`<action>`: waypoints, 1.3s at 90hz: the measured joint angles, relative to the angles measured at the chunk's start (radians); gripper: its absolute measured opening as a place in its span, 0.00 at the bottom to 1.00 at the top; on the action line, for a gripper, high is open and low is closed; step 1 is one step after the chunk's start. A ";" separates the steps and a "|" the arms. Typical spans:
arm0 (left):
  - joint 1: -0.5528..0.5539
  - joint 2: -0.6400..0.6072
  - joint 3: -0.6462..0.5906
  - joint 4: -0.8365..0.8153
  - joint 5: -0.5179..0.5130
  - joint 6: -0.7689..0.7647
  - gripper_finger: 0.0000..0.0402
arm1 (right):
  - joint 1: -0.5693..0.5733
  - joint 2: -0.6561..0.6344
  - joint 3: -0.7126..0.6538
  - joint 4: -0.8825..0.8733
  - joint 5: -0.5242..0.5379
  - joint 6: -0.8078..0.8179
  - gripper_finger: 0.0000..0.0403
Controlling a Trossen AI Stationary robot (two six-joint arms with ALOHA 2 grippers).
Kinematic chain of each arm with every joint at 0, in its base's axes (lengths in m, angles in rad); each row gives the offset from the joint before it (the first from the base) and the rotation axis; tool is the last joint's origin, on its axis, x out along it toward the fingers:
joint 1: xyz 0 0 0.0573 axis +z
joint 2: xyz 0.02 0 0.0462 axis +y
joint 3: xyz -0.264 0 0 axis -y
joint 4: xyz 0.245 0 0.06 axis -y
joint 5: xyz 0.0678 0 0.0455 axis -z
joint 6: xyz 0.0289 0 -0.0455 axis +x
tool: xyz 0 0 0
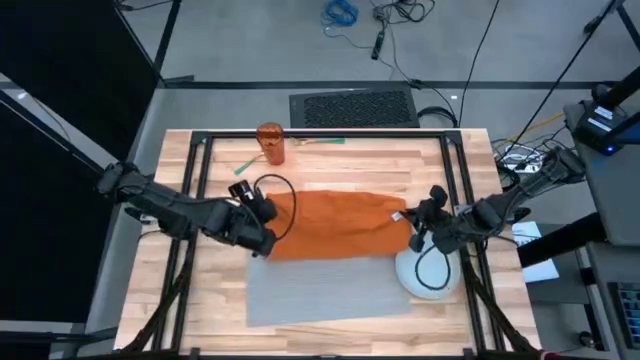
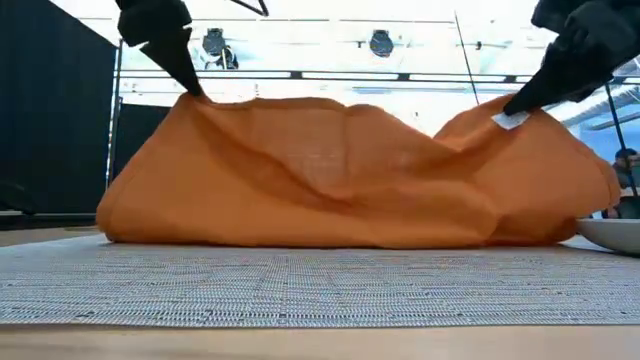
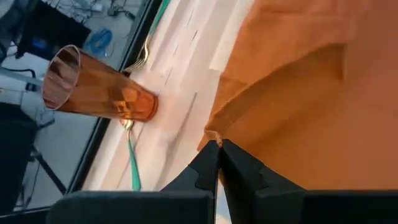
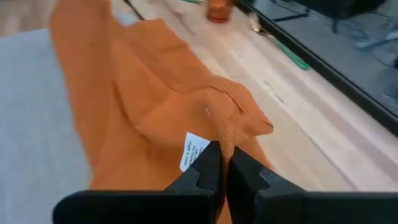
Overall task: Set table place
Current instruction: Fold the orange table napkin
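left gripper (image 1: 262,222): pinched shut on napkin (image 1: 335,224) left corner
right gripper (image 1: 418,226): clamped on right corner by tag
placemat (image 1: 330,288): on table (image 1: 200,300), napkin over far edge, plate (image 1: 418,272) right
tip: judged best to lift both corners level, keep cloth taut

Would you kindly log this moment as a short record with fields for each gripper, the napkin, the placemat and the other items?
left gripper: shut on napkin edge, lifted
right gripper: shut on napkin edge near its white tag
napkin: orange, held up between both arms, lower edge resting on placemat
placemat: grey, flat on table
plate: at placemat's right end
tumbler: amber, upright at far side
cutlery: green-handled, beside tumbler
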 joint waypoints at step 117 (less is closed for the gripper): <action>0.293 0.001 -0.222 0.338 0.161 0.237 0.00 | -0.438 0.002 0.000 -0.015 -0.307 -0.269 0.00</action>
